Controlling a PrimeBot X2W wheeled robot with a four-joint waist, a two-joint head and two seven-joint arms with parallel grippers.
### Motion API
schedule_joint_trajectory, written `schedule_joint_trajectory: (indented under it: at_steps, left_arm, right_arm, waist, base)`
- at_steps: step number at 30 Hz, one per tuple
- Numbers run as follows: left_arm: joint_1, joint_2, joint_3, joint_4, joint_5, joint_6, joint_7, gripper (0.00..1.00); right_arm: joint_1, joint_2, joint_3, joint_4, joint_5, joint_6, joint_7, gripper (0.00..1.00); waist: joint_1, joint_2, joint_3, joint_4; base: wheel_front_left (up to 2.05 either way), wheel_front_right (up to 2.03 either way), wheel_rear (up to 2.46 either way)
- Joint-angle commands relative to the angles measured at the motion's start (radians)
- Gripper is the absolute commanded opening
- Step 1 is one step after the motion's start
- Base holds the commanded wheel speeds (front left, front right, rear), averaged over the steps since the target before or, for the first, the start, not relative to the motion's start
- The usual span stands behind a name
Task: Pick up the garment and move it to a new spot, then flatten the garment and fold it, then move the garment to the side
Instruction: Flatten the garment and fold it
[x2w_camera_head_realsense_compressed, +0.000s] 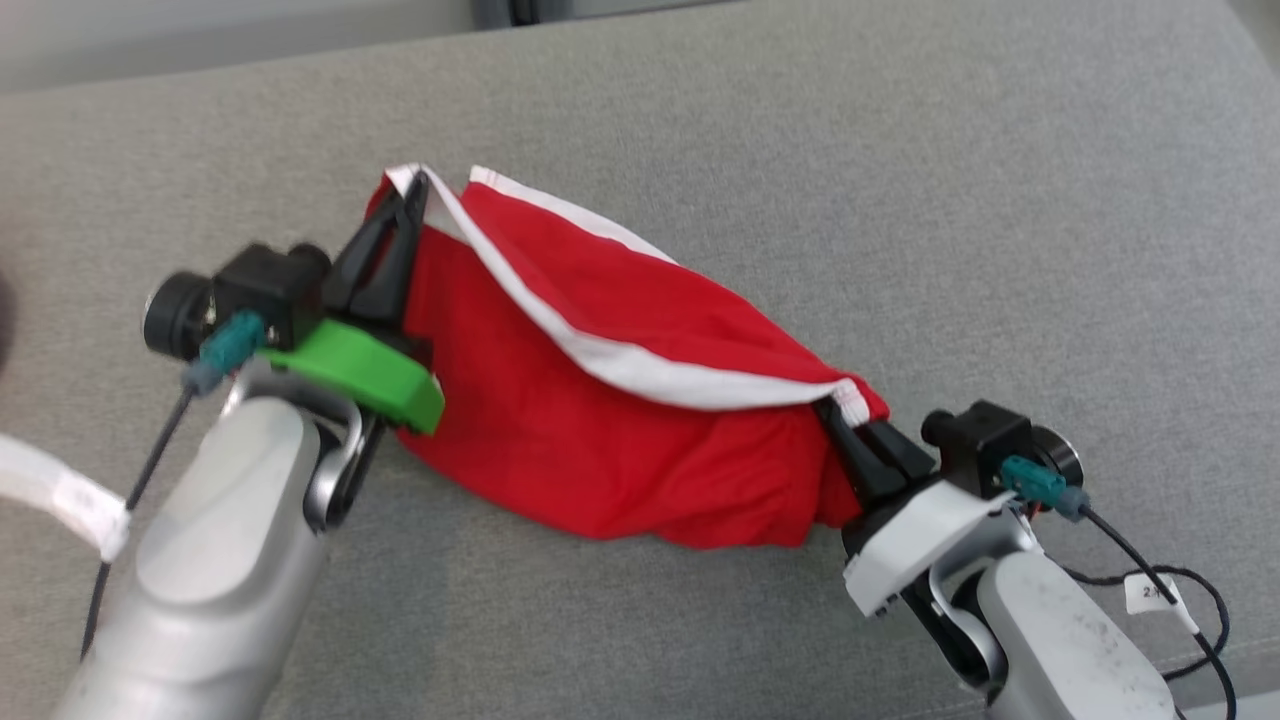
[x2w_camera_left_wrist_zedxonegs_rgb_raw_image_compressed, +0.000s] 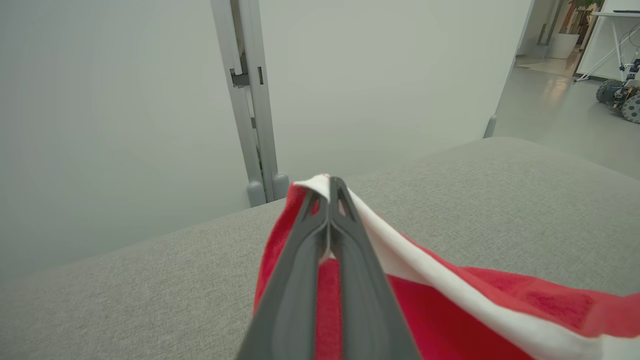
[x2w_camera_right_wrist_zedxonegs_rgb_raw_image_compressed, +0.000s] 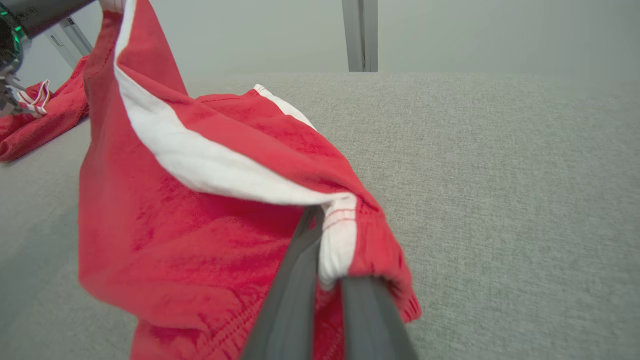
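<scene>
While my left fingers and right fingers pinch its white hem, the red cloth garment sags between them.

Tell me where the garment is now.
In the head view, the garment is mid-frame over the grey cushion, held at its ends by the left gripper and right gripper.

- A wide grey woven-fabric cushion surface is stretching from near to far, carrying everything.
- A red cloth garment with a white band is sagging onto its middle, lower folds resting on the fabric.
- A smaller heap of red cloth with striped trim is lying apart from it.
</scene>
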Motion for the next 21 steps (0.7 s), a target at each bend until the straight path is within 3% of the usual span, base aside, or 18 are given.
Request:
schedule_joint_trajectory:
  at_steps: [1, 7, 17, 18, 19, 20, 21]
  left_arm:
    - [-0.056, 0.000, -0.012, 0.041, -0.015, -0.003, -0.005, 0.00]
    - [-0.201, -0.005, -0.047, 0.188, -0.028, -0.003, -0.005, 0.00]
    - [-0.313, -0.019, -0.105, 0.360, -0.039, -0.003, -0.005, 0.00]
    - [-0.317, -0.022, -0.108, 0.370, -0.040, -0.003, -0.005, 0.00]
    - [-0.319, -0.025, -0.110, 0.378, -0.041, -0.003, -0.005, 0.09]
    - [-0.321, -0.028, -0.113, 0.387, -0.044, -0.003, -0.005, 0.34]
    - [-0.320, -0.031, -0.116, 0.401, -0.048, -0.003, -0.005, 0.70]
  right_arm:
    - [-0.031, 0.011, -0.005, 0.020, 0.013, -0.001, -0.014, 0.00]
    - [-0.118, 0.037, -0.007, 0.103, 0.021, -0.001, -0.057, 0.00]
    - [-0.183, 0.061, -0.017, 0.209, 0.034, -0.001, -0.098, 0.00]
    - [-0.184, 0.063, -0.021, 0.216, 0.034, -0.001, -0.102, 0.08]
    - [-0.184, 0.064, -0.023, 0.219, 0.036, -0.001, -0.106, 0.26]
    - [-0.181, 0.066, -0.025, 0.219, 0.037, -0.001, -0.108, 0.50]
    - [-0.178, 0.068, -0.026, 0.217, 0.037, -0.001, -0.112, 1.00]
  waist:
    - [0.0001, -0.0001, 0.092, -0.040]
    - [0.0001, -0.0001, 0.150, -0.064]
    - [0.0001, -0.0001, 0.169, -0.083]
    - [0.0001, -0.0001, 0.168, -0.084]
    - [0.0001, -0.0001, 0.166, -0.084]
    - [0.0001, -0.0001, 0.164, -0.085]
    - [0.0001, -0.0001, 0.160, -0.085]
  base:
    - [0.00, 0.00, 0.00]
    - [0.00, 0.00, 0.00]
    - [0.00, 0.00, 0.00]
    - [0.00, 0.00, 0.00]
    - [0.00, 0.00, 0.00]
    - [0.00, 0.00, 0.00]
    - [0.00, 0.00, 0.00]
